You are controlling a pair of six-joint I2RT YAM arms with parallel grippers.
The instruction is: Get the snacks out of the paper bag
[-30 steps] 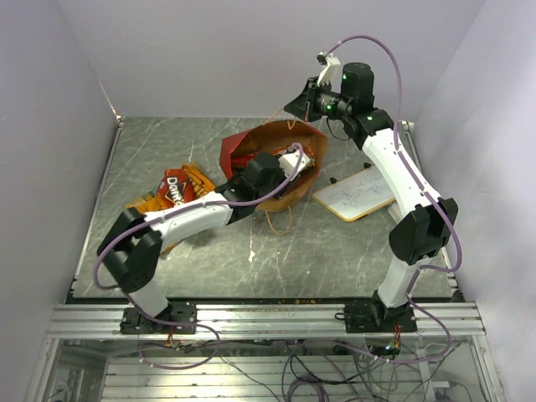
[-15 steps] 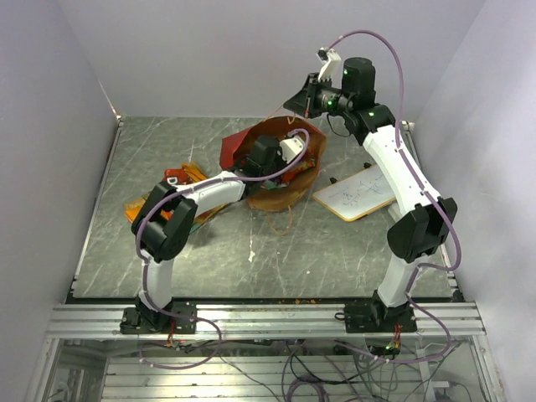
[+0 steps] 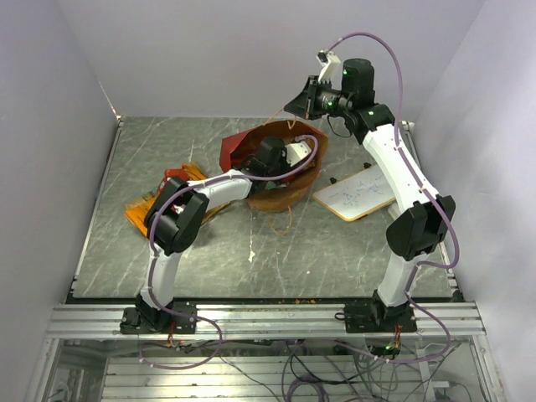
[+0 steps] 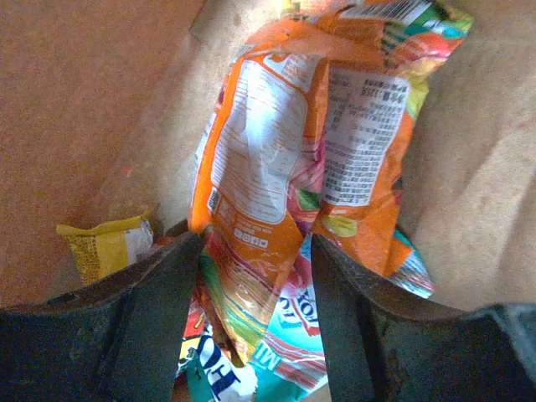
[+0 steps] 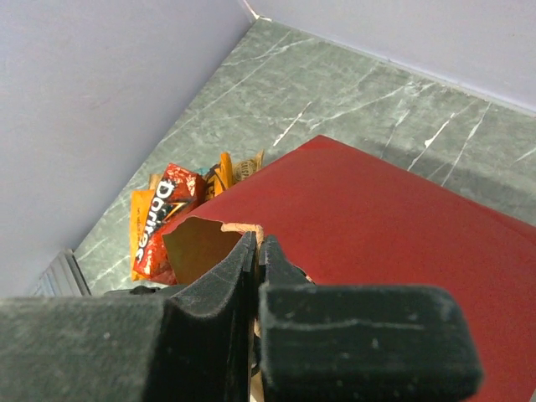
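Observation:
The paper bag [image 3: 234, 149] lies on its side mid-table, red outside, brown inside. My right gripper [image 3: 303, 107] is shut on its twisted handle [image 5: 243, 228] and holds the mouth up; in the right wrist view the gripper [image 5: 261, 243] sits above the bag's red wall [image 5: 377, 218]. My left gripper [image 4: 255, 243] is inside the bag, open, with one jaw on each side of an orange packet [image 4: 276, 126]. A teal-and-white packet [image 4: 285, 352] lies under it. A yellow packet [image 4: 105, 247] sits to the left. The red Doritos bag [image 5: 163, 218] lies outside on the table.
Orange chip bags [image 3: 138, 213] lie left of the paper bag beside the Doritos bag [image 3: 172, 177], partly under the left arm. A flat white wood-framed board [image 3: 356, 194] lies right of the bag. Walls close in the table at the back and sides.
My left arm has folded up and pushed its gripper deeper into the bag. The right gripper has kept hold of the handle and barely moved.

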